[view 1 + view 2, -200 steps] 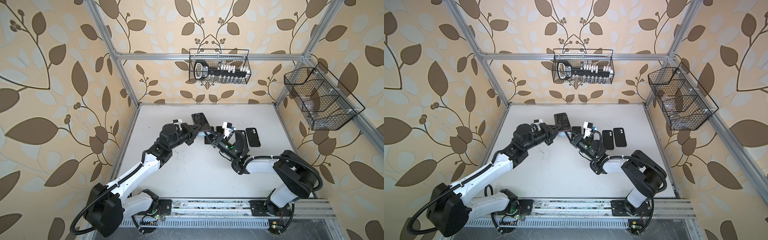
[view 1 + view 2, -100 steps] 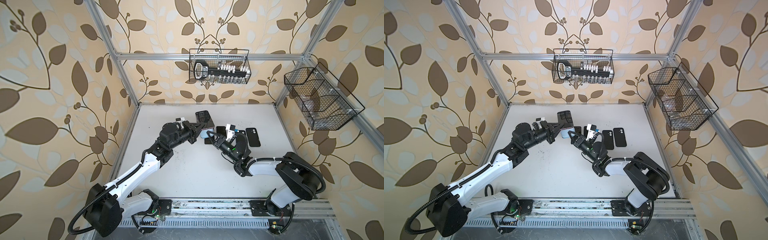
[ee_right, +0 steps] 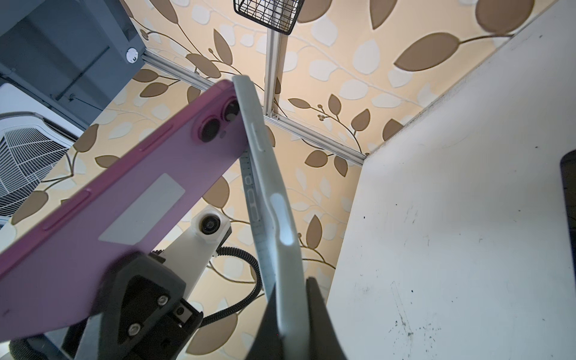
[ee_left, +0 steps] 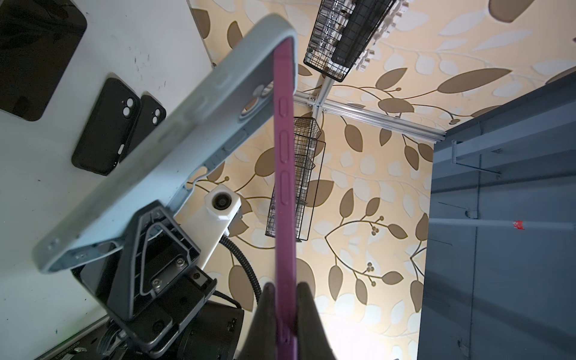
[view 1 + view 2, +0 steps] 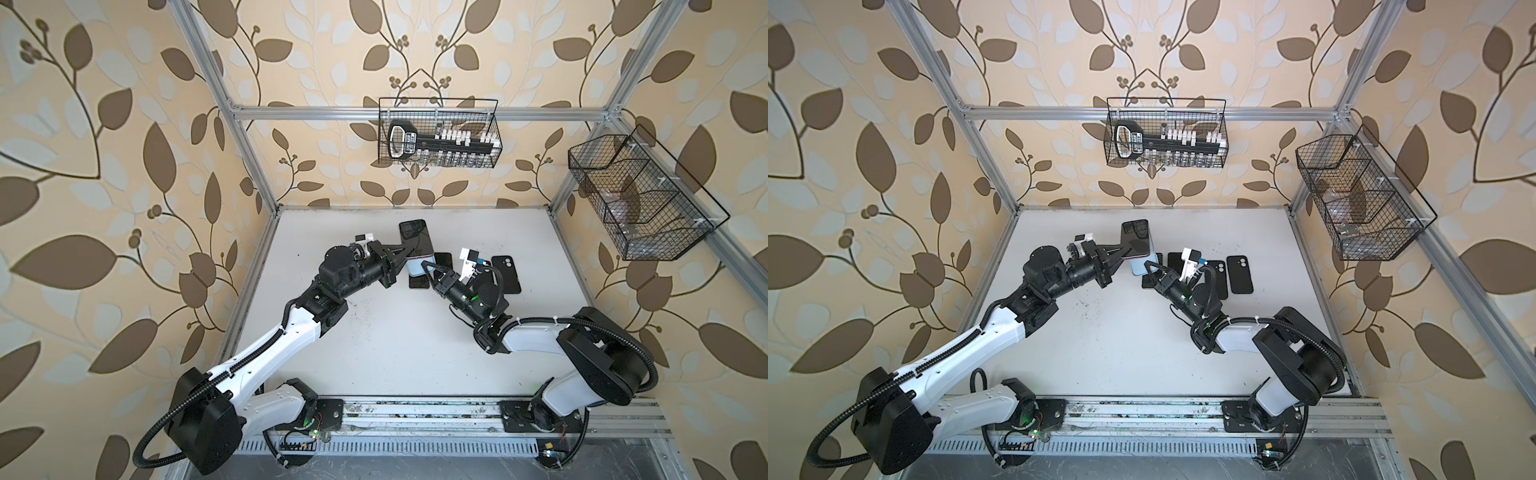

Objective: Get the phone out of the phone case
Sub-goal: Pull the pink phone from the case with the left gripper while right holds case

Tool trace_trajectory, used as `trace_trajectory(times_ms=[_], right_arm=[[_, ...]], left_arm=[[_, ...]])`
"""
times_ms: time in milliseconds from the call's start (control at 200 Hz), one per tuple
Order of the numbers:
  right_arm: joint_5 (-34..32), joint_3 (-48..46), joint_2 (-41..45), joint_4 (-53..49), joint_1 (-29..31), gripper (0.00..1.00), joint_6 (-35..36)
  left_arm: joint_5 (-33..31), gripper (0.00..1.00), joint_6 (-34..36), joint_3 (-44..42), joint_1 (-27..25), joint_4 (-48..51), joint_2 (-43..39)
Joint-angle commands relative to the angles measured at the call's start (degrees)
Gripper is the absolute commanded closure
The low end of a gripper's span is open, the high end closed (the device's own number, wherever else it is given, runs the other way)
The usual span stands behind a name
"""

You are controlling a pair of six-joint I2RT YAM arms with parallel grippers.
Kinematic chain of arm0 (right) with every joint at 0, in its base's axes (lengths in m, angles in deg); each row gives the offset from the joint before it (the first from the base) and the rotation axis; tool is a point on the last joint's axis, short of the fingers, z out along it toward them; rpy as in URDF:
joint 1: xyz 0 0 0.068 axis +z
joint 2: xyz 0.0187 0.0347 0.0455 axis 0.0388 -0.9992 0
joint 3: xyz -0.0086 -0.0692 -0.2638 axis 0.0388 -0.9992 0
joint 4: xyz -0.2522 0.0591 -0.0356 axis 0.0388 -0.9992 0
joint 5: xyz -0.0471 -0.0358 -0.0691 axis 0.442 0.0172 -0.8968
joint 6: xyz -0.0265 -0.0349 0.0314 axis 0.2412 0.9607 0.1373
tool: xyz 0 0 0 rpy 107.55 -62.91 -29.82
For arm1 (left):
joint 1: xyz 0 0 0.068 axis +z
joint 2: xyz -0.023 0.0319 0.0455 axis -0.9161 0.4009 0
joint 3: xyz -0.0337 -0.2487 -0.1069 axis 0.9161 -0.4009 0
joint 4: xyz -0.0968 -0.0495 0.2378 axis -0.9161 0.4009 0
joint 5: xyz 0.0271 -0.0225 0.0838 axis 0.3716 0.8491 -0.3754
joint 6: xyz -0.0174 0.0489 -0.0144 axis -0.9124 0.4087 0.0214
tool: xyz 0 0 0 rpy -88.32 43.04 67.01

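Slim purple phone (image 4: 284,187) sits in left gripper (image 4: 285,288), matte case (image 3: 280,218) in right gripper (image 3: 291,291)

In a top view, a wire basket (image 5: 457,160) at upper centre holds a black-and-white object (image 5: 440,143). A second wire basket (image 5: 665,237) hangs at upper right. Right of centre, a black case (image 5: 505,274) lies flat on the white tabletop (image 5: 395,353).

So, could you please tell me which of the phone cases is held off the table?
The light blue case, pinched in the right claw; the black cases lie flat on the table.
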Motion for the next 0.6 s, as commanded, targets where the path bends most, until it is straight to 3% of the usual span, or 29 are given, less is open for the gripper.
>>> trace_trajectory(times_ms=[0,595], right_arm=[[-0.70,-1.93,0.39,-1.01,-1.18,1.00,0.43],[0.14,-1.92,-8.01,3.72,-4.16,1.00,-1.40]], left_arm=[[-6.21,1.00,0.88,3.04,0.77,-14.51,-2.83],[-7.23,1.00,1.35,4.81,-2.81,-20.52,0.43]])
